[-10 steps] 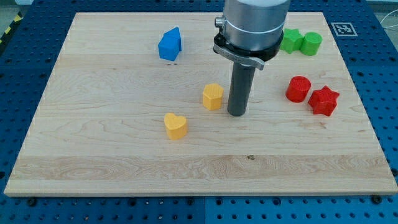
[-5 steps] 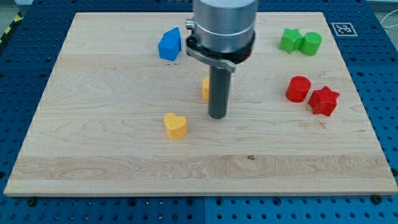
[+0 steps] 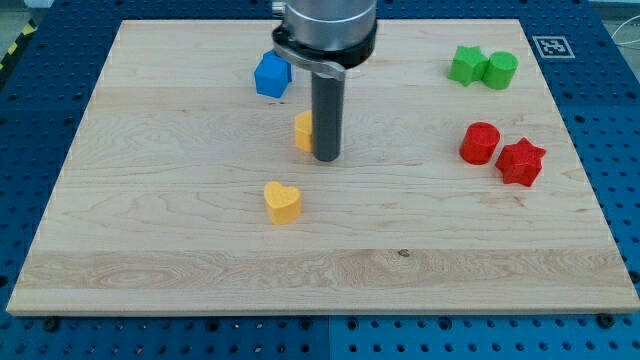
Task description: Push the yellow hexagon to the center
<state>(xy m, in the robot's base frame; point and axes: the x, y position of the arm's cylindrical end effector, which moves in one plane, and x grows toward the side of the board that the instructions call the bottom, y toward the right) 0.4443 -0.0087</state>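
Note:
The yellow hexagon sits a little above and left of the board's middle, mostly hidden behind my rod. My tip rests on the wooden board right against the hexagon's right side. A yellow heart lies below and to the left of the tip.
A blue block stands near the view's top, partly behind the arm. A green star-like block and a green cylinder sit at the top right. A red cylinder and a red star sit at the right.
My tip has swept left and slightly up across the board. The yellow hexagon has moved left and up with it. The other blocks have not moved.

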